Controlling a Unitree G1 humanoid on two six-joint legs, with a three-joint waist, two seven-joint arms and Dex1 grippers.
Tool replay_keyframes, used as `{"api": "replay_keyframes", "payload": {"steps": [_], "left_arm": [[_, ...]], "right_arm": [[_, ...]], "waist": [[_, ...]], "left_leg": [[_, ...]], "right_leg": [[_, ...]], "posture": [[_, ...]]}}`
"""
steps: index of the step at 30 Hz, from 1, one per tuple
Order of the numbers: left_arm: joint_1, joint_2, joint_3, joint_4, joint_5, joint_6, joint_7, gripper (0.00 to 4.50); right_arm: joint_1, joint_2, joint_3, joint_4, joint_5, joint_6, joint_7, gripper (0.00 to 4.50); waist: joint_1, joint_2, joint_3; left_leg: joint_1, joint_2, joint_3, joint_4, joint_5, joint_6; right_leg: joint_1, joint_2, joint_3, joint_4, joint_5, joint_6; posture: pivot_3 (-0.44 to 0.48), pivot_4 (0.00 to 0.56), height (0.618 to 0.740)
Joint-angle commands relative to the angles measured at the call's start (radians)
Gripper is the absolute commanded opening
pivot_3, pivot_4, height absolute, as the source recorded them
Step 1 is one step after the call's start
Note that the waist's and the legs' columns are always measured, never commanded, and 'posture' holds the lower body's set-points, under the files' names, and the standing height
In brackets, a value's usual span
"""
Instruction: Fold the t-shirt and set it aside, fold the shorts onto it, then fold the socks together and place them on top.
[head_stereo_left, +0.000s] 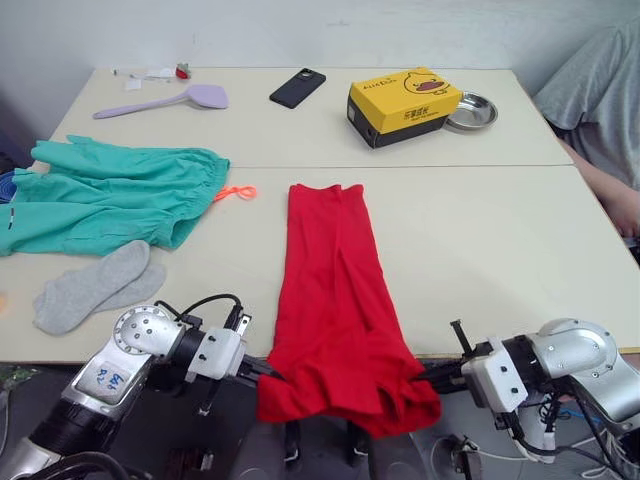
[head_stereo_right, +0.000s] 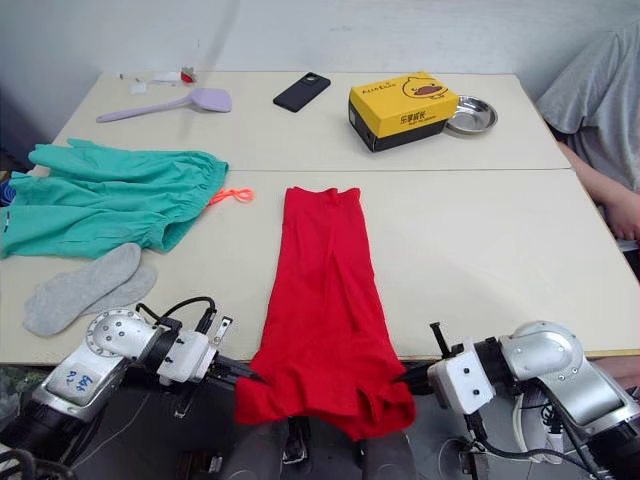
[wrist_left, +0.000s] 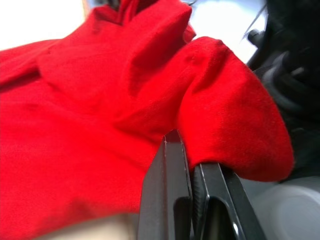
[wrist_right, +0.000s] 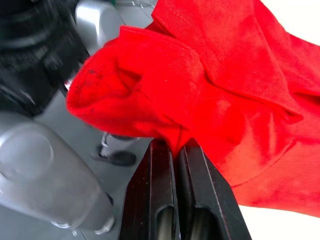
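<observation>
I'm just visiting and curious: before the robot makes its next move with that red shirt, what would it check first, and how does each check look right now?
1. Left gripper has the t-shirt: ok, its fingers are pinched on red cloth.
2. Right gripper has the t-shirt: ok, shut on a bunched fold.
3. Shirt already narrowed lengthwise: ok, it lies as a long strip, near end hanging off the table edge.
4. Room on the table to fold the near end forward: ok, bare top beside the strip.
5. Shorts and socks out of the way: ok, both lie apart to the left.
6. Both grips on matching corners: cannot tell, the cloth is bunched.
</observation>
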Motion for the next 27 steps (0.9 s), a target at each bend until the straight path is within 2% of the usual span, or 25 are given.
{"api": "replay_keyframes", "payload": {"steps": [1, 3, 6, 11, 15, 18, 23, 27], "left_arm": [[-0.056, 0.022, 0.09, -0.062, -0.173, 0.244, 0.04, 0.05], [-0.123, 0.011, 0.128, -0.032, -0.23, 0.386, 0.102, 0.05], [-0.291, -0.064, 0.199, 0.129, -0.309, 0.55, 0.198, 0.05], [-0.502, -0.181, 0.244, 0.371, -0.283, 0.652, 0.278, 0.05], [-0.67, -0.31, 0.255, 0.627, -0.174, 0.592, 0.41, 0.05], [-0.752, -0.38, 0.283, 0.781, -0.118, 0.527, 0.477, 0.05], [-0.823, -0.436, 0.316, 0.962, -0.043, 0.443, 0.551, 0.05], [-0.859, -0.464, 0.359, 1.084, 0.002, 0.354, 0.628, 0.05]], "right_arm": [[-0.051, -0.04, -0.084, -0.093, 0.162, 0.227, -0.008, 0.0], [-0.117, -0.024, -0.108, -0.104, 0.232, 0.352, -0.034, 0.0], [-0.301, 0.06, -0.114, -0.01, 0.264, 0.5, -0.092, 0.0], [-0.525, 0.202, -0.088, 0.221, 0.172, 0.609, -0.143, 0.0], [-0.708, 0.359, -0.082, 0.494, 0.058, 0.649, -0.282, 0.0], [-0.79, 0.44, -0.078, 0.638, -0.031, 0.64, -0.361, 0.0], [-0.882, 0.532, -0.093, 0.819, -0.134, 0.636, -0.492, 0.0], [-0.916, 0.585, -0.109, 0.879, -0.17, 0.626, -0.545, 0.0]], "waist": [[0.003, 0.001, 0.0], [0.004, 0.001, 0.001], [0.004, 0.001, 0.001], [0.003, 0.001, 0.001], [0.002, 0.0, 0.001], [0.0, 0.0, 0.001], [-0.003, 0.0, 0.001], [-0.005, 0.0, 0.001]], "left_leg": [[0.0, 0.0, -0.001, 0.0, 0.0, 0.0], [0.0, 0.0, -0.002, 0.0, 0.0, 0.0], [0.001, 0.0, -0.003, 0.001, 0.001, 0.0], [-0.003, -0.001, -0.002, 0.001, 0.006, -0.005], [-0.004, -0.001, -0.001, 0.006, 0.009, 0.0], [-0.007, -0.001, -0.001, 0.011, 0.009, 0.002], [-0.008, -0.001, 0.0, 0.01, 0.009, 0.002], [-0.008, -0.001, 0.0, 0.01, 0.009, 0.001]], "right_leg": [[0.0, 0.0, 0.0, 0.0, 0.0, 0.0], [0.0, 0.0, 0.0, 0.0, 0.0, 0.0], [0.001, 0.0, -0.001, 0.0, 0.0, -0.001], [-0.001, 0.001, -0.004, 0.0, 0.0, 0.0], [0.0, 0.004, -0.007, 0.005, 0.0, 0.0], [-0.001, 0.003, -0.009, 0.008, 0.001, 0.002], [-0.003, 0.003, -0.006, 0.011, 0.001, 0.002], [-0.004, 0.003, -0.006, 0.012, 0.001, 0.002]], "posture": [[0.0, 0.15, 0.74], [0.0, 0.15, 0.74], [0.0, 0.15, 0.74], [0.0, 0.15, 0.74], [0.0, 0.15, 0.74], [0.0, 0.15, 0.74], [0.0, 0.15, 0.74], [0.0, 0.15, 0.74]]}}
